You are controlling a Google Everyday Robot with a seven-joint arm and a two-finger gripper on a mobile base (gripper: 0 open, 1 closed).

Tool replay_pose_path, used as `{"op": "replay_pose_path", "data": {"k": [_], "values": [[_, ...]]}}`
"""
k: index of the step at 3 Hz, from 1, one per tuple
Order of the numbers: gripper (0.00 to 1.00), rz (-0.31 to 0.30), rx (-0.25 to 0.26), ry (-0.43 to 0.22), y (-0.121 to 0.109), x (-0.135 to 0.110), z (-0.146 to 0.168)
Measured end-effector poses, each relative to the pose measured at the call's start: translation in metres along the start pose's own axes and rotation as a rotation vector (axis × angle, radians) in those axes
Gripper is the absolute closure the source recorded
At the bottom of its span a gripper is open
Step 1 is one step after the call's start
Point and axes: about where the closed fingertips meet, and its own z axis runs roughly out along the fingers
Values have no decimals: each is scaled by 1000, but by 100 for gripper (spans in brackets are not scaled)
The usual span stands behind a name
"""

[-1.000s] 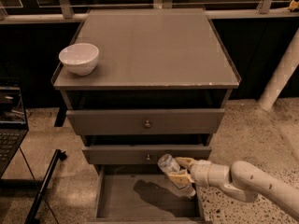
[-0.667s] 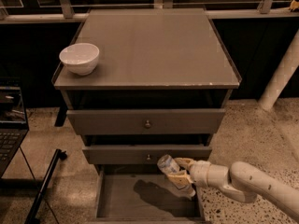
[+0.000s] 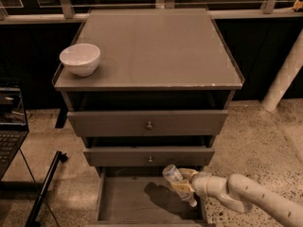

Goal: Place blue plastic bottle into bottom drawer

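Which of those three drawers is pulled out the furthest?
The bottom drawer, the lowest, with its floor exposed; the two knobbed drawers above barely stick out. The gripper holds the blue plastic bottle over it.

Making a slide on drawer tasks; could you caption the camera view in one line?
The claw holds the blue plastic bottle above the right side of the open bottom drawer.

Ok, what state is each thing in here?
blue plastic bottle: tilted, gripped over the bottom drawer
end effector: shut on the bottle, above the drawer
bottom drawer: pulled open
upper drawers: pushed further in
white bowl: upright on cabinet top
laptop: open
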Motion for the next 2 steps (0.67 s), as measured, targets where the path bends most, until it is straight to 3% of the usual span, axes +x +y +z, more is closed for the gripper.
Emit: {"op": "replay_pose_path", "data": {"k": [2], "values": [[100, 120, -23, 39, -24, 66, 36]]}}
